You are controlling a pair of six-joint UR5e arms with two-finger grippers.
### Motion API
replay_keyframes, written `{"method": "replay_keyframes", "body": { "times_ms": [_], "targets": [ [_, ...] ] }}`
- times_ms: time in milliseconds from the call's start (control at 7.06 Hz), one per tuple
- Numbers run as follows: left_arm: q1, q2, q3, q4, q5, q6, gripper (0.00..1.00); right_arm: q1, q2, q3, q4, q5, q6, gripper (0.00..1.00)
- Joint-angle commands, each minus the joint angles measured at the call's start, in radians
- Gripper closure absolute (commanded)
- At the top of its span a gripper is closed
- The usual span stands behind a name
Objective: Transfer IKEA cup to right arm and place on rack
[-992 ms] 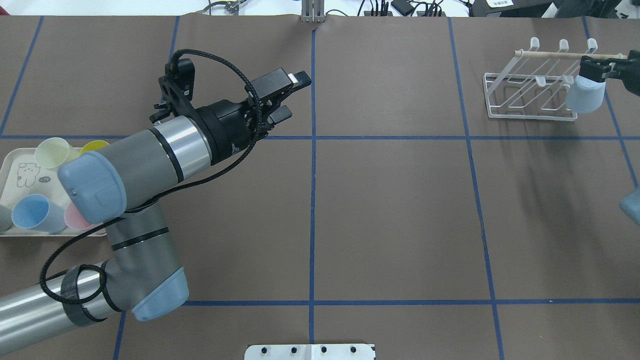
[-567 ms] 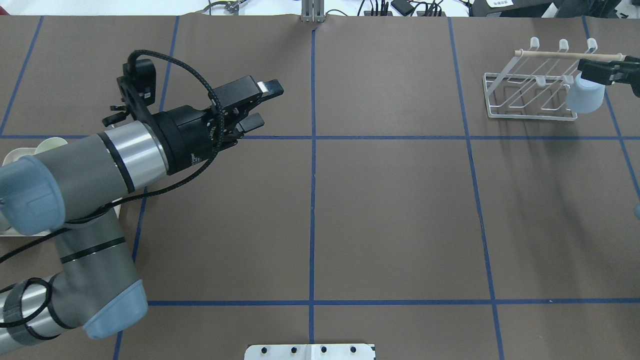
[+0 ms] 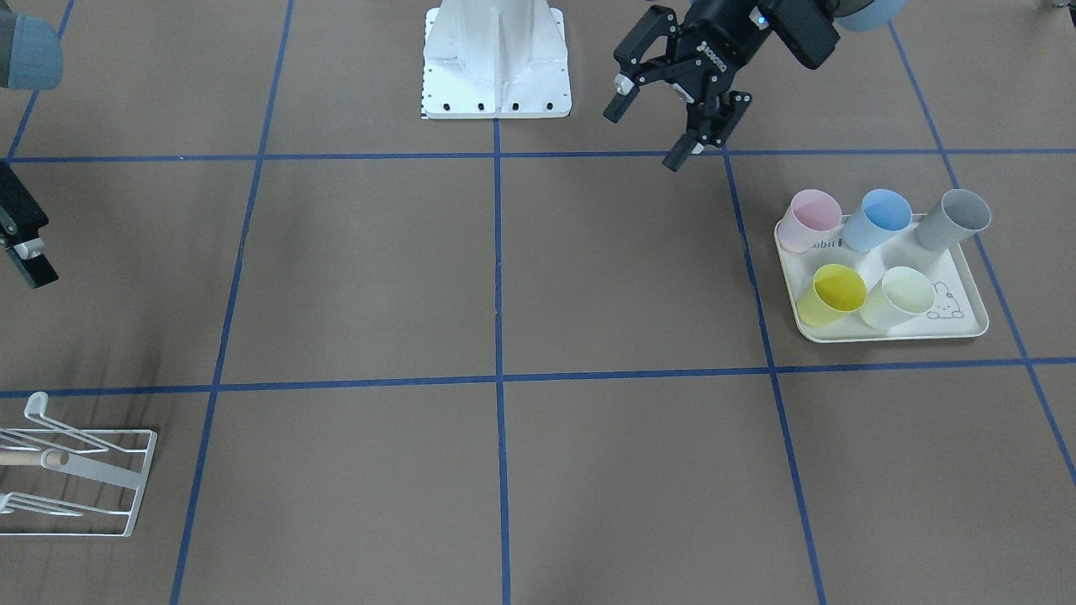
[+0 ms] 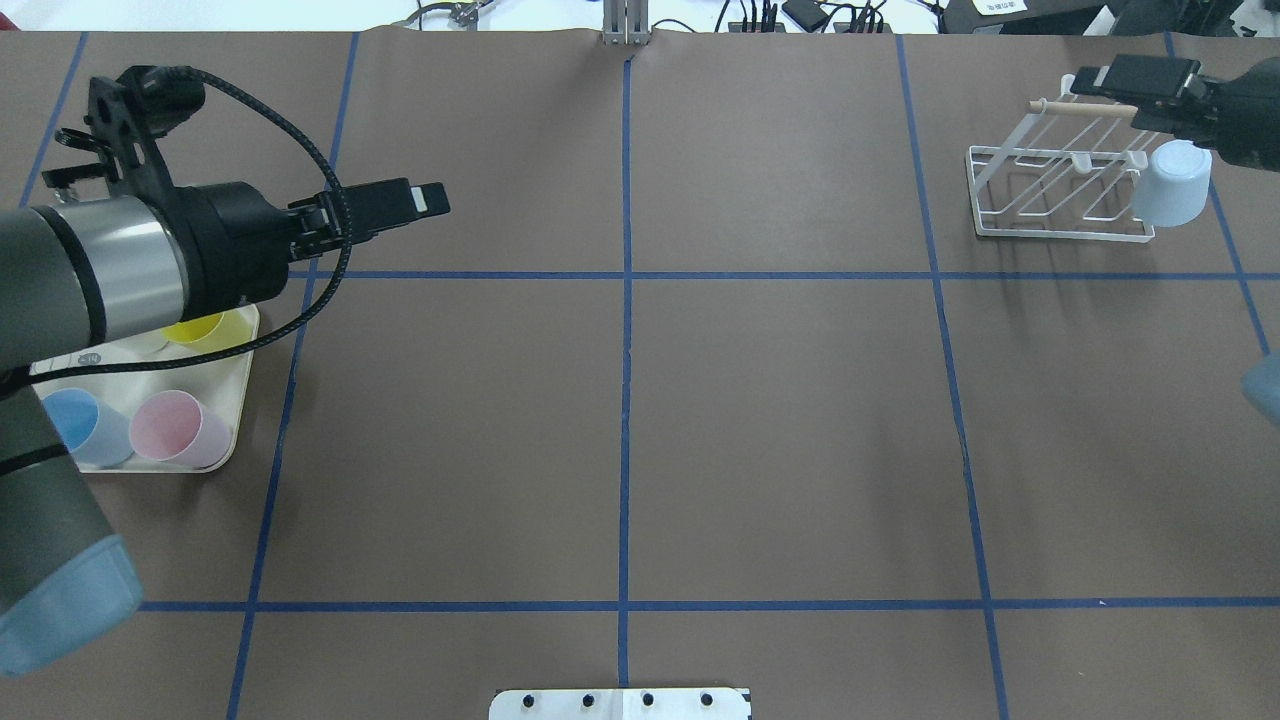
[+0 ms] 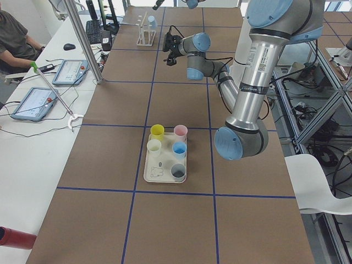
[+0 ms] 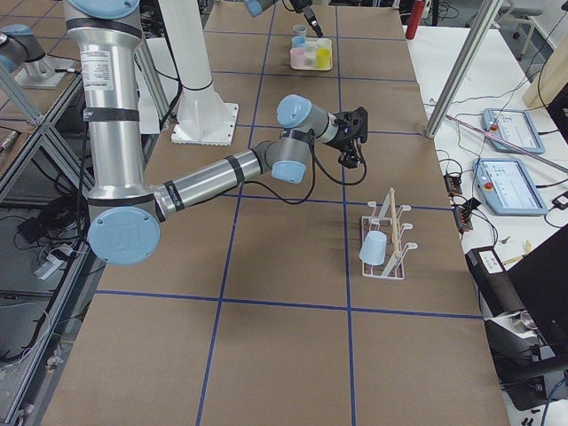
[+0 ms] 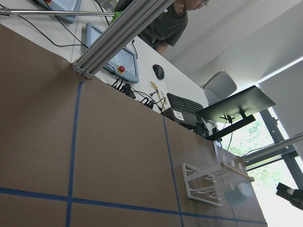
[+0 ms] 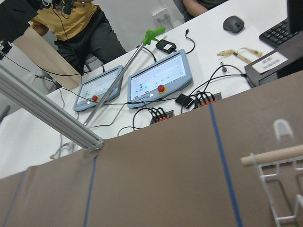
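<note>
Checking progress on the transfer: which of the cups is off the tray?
The pale blue cup on the white rack; the other five, pink, blue, grey, yellow and pale green, sit on the cream tray.

Cream rabbit-print tray (image 3: pixel 954 277) sits to my left on the brown worktop (image 3: pixel 630 277), which is gridded by blue tape lines (image 3: pixel 498 269). It holds five cups: pink (image 3: pixel 811 218), blue (image 3: pixel 878 218) and grey (image 3: pixel 954 218) in one row, yellow (image 3: pixel 832 294) and pale green (image 3: pixel 899 296) in the other. Beyond the worktop, two touchscreen pendants (image 8: pixel 163 79) and a mouse (image 8: pixel 233 22) lie on a white desk (image 8: pixel 199 52).
</note>
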Motion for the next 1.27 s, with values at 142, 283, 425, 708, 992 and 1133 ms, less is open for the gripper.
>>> {"method": "replay_keyframes", "body": {
  "times_ms": [142, 283, 425, 708, 992, 1133],
  "targets": [
    [-0.220, 0.058, 0.018, 0.249, -0.269, 0.393, 0.00, -0.044, 0.148, 0.005, -0.001, 0.040, 0.225, 0.01],
    [-0.257, 0.058, 0.030, 0.376, -0.302, 0.561, 0.00, -0.075, 0.175, 0.002, -0.010, 0.037, 0.248, 0.01],
    [-0.283, 0.070, 0.067, 0.428, -0.342, 0.663, 0.00, -0.088, 0.218, -0.026, -0.013, 0.031, 0.279, 0.01],
    [-0.375, 0.125, 0.156, 0.431, -0.480, 0.876, 0.00, -0.139, 0.312, -0.116, -0.012, -0.023, 0.287, 0.01],
    [-0.441, 0.144, 0.287, 0.431, -0.526, 1.107, 0.00, -0.194, 0.352, -0.156, -0.010, -0.096, 0.287, 0.01],
    [-0.443, 0.144, 0.361, 0.428, -0.528, 1.154, 0.00, -0.228, 0.355, -0.159, -0.010, -0.132, 0.287, 0.01]
  ]
}}
